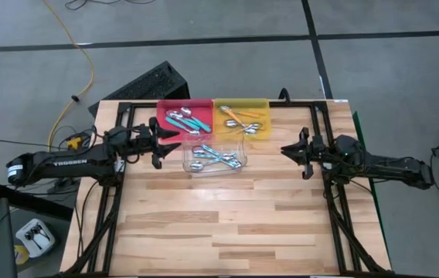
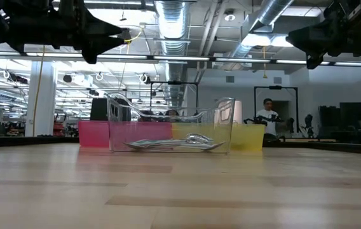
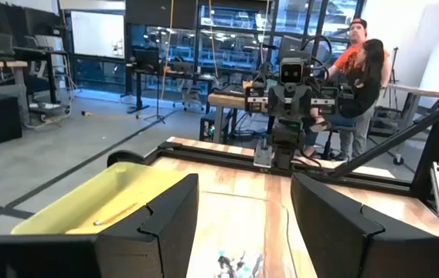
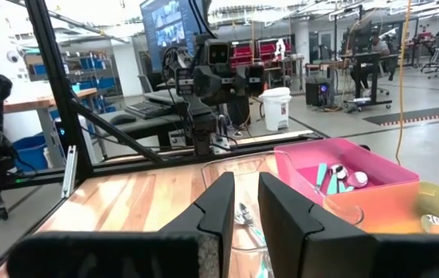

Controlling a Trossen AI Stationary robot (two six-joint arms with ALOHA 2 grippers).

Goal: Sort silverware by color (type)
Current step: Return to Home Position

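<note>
three trays (image 1: 165,108) at far edge between left gripper (image 1: 171,140) and right gripper (image 1: 284,148)

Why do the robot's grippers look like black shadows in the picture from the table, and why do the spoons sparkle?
Low view: bright ceiling lights shine behind the left gripper and right gripper, so both show as dark silhouettes. High view: even light, and the spoons in the clear tray glint.

trays (image 1: 185,102) 3 | spoons (image 1: 198,122) about 12 | grippers 2: left gripper (image 1: 171,137), right gripper (image 1: 287,150)
</note>
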